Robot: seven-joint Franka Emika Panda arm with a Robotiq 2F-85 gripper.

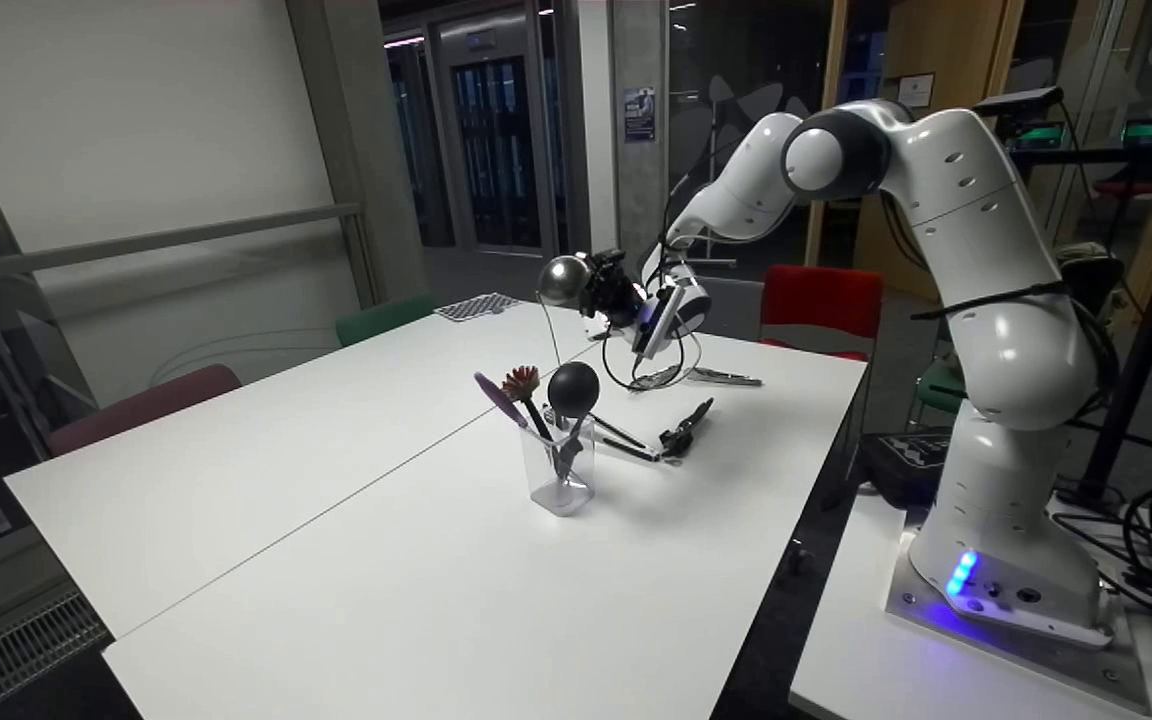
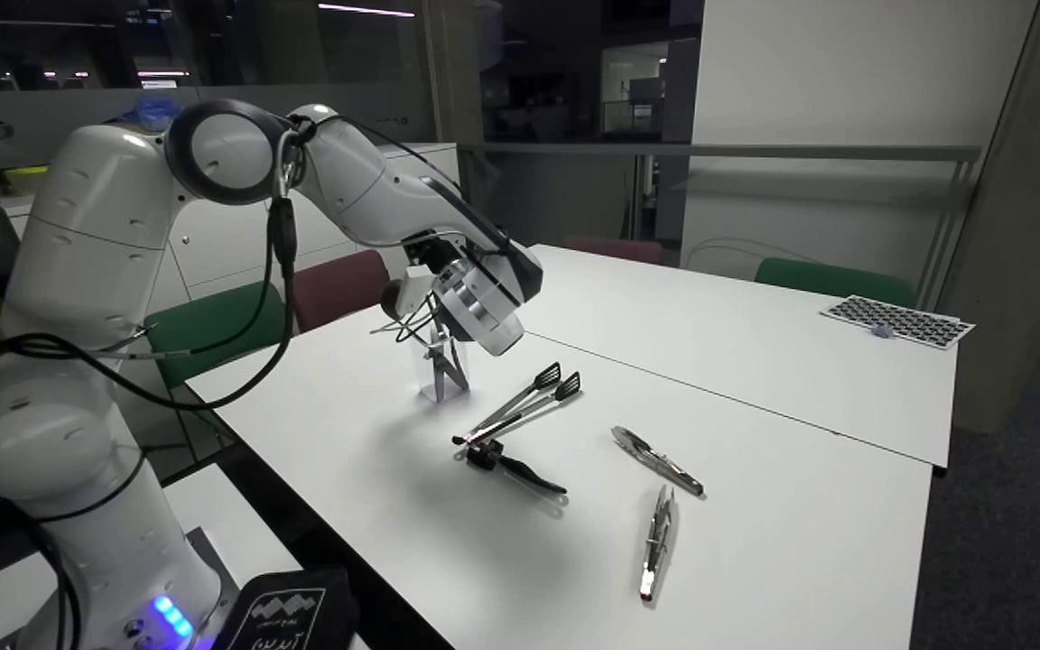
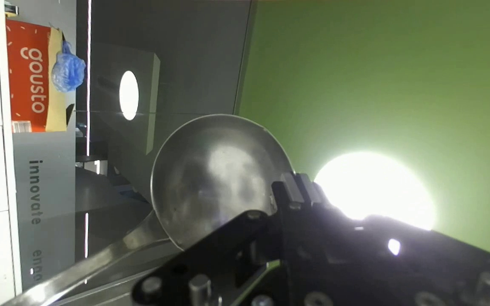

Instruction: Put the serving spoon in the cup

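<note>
We locate the serving spoon (image 3: 211,178) in the pincer (image 3: 301,187), whose tips are pressed together on the rim of its bowl (image 1: 563,281). The remaining rim projects from the tips into open air, raised above the table (image 2: 773,506). The bowl is large, round and shiny silvery-grey; the slim metallic handle (image 3: 104,256) runs down from it, below pincer level. In an exterior view its lower visible end meets the outline of a black round-headed utensil (image 1: 573,389); we cannot tell whether they touch. Lower than the pincer, we see the see-through cup (image 1: 544,475) upright on the table, holding that utensil, a purple utensil (image 1: 498,398) and a red-headed utensil (image 1: 521,382). Two slotted utensils (image 2: 545,376) and two pairs of tongs (image 2: 657,462) lie below pincer level. The table edge facing the arm base (image 1: 1011,540) runs between base and pincer; beyond the pincer, the white surface extends broadly across a seam.
</note>
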